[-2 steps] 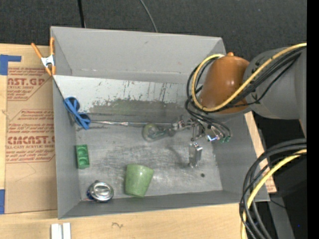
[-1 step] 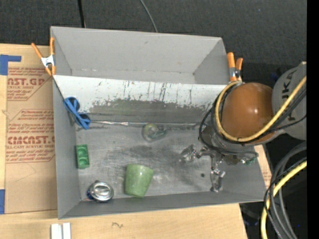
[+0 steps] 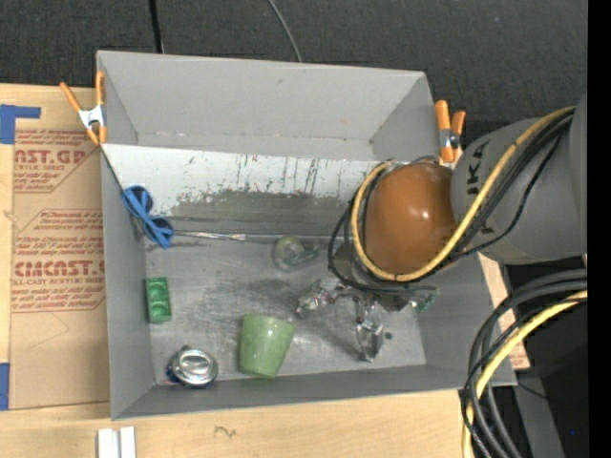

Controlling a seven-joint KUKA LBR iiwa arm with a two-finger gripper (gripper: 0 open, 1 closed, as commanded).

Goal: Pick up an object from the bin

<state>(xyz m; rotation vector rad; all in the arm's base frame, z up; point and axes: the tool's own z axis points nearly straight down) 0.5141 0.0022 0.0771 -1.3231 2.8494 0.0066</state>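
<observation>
While the gripper is held low by the bin's right wall — its spread cannot be told — the nearby green cup could be knocked aside.

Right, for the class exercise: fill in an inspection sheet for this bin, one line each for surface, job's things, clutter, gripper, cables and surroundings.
Surface: grey bin floor, scuffed and scratched, most along the far wall.
Job's things: green cup on its side, front centre; silver can, front-left corner; green block, left side; blue strap, far left; clear rounded piece, middle.
Clutter: nothing seen.
Gripper: gripper low in the bin's right part, right of the green cup and apart from it.
Cables: yellow and black cables loop round the orange wrist cover.
Surroundings: dark ground beyond the far wall.
</observation>
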